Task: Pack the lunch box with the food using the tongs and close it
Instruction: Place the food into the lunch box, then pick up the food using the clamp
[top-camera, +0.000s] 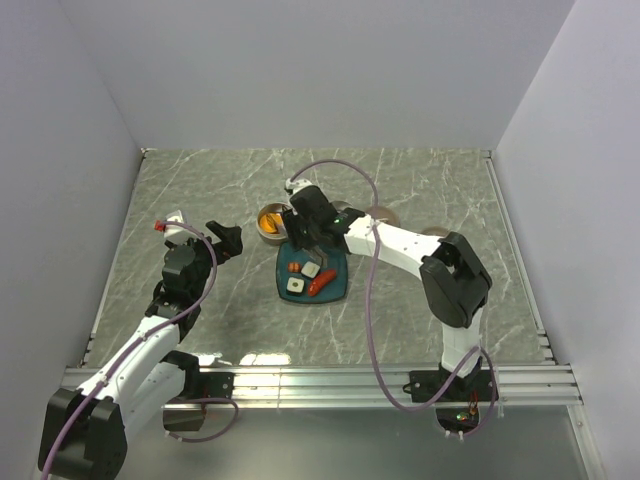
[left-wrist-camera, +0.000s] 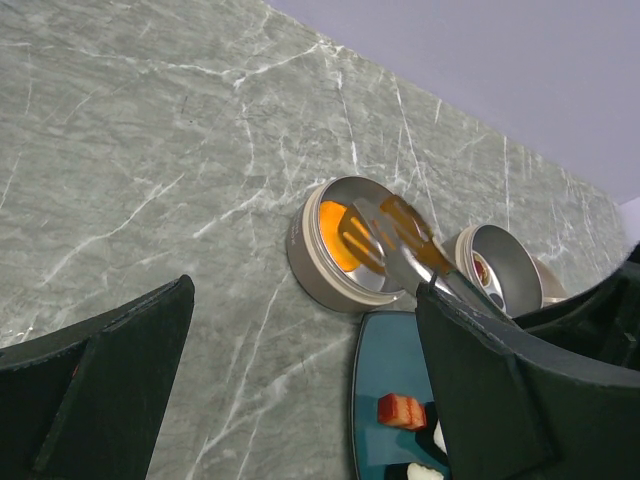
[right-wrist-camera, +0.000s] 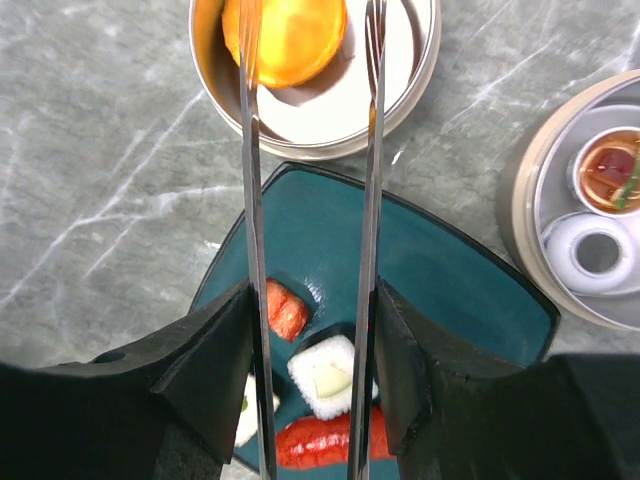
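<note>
My right gripper holds the tongs, one finger pressing each thin arm. The tongs' tips stand apart over a round metal lunch box bowl. An orange round piece lies in that bowl; the left tong arm crosses over it. On the teal plate below my fingers lie a small red-orange piece, a white roll and a red elongated piece. My left gripper hangs open and empty over the table, left of the plate.
A second round metal tier behind the plate holds a sauce cup and a white ring-shaped cup. Another round piece lies behind my right forearm. Grey walls enclose the marble table.
</note>
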